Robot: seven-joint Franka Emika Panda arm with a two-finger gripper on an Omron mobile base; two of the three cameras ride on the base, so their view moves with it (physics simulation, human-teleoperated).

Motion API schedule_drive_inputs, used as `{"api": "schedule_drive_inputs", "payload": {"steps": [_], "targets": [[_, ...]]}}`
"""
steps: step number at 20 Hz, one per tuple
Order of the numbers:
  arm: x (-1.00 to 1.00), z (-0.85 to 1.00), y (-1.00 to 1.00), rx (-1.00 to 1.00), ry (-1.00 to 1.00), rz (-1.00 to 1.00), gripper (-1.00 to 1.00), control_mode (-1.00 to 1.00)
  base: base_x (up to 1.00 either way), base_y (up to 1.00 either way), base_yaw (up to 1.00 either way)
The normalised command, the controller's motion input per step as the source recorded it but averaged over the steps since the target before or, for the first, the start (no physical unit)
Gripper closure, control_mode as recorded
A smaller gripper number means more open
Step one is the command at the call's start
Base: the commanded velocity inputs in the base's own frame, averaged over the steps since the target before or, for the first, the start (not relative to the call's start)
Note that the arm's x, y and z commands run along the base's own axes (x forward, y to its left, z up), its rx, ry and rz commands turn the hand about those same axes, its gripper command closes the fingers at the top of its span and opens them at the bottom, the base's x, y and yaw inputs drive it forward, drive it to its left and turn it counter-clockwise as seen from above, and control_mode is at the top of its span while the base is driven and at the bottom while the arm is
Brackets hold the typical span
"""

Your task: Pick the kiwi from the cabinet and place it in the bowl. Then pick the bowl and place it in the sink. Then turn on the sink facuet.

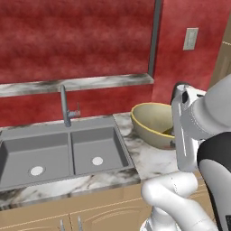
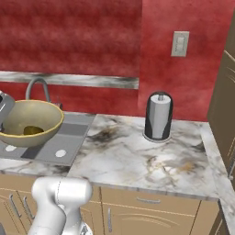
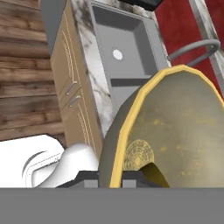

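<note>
My gripper is shut on the near rim of the dull yellow-olive bowl. It holds the bowl tilted, above the counter at the right edge of the grey double-basin sink. The small olive kiwi lies inside the bowl, low against its wall. The thin grey sink facuet stands behind the sink, beyond the bowl. The cabinet's brown side shows at the right edge.
Marbled white counter stretches to the right of the sink. A dark paper-towel holder stands at its back by the red wall. Tan drawer fronts with metal handles run below the counter.
</note>
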Motion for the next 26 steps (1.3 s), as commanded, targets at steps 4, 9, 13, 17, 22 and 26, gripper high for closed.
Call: {"api": "schedule_drive_inputs", "payload": {"steps": [4, 9, 13, 17, 22, 26], "targets": [[0.0, 0.0, 0.0, 0.0, 0.0, 0.0, 1.0, 1.0, 0.11, 0.0, 0.01], [0.36, -0.15, 0.0, 0.0, 0.01, 0.18, 1.0, -1.0, 0.0, 0.0, 0.0], [0.79, -0.48, 0.0, 0.0, 0.0, 0.48, 1.0, -1.0, 0.0, 0.0, 0.0], [0.96, -0.62, 0.0, -0.02, 0.02, 0.51, 1.0, -1.0, 0.0, 0.0, 0.0], [1.0, -0.79, 0.0, -0.1, 0.07, 0.49, 1.0, -1.0, 0.0, 0.0, 0.0], [1.0, -0.75, 0.0, -0.16, 0.06, 0.3, 1.0, -1.0, 0.0, 0.0, 0.0]]}}
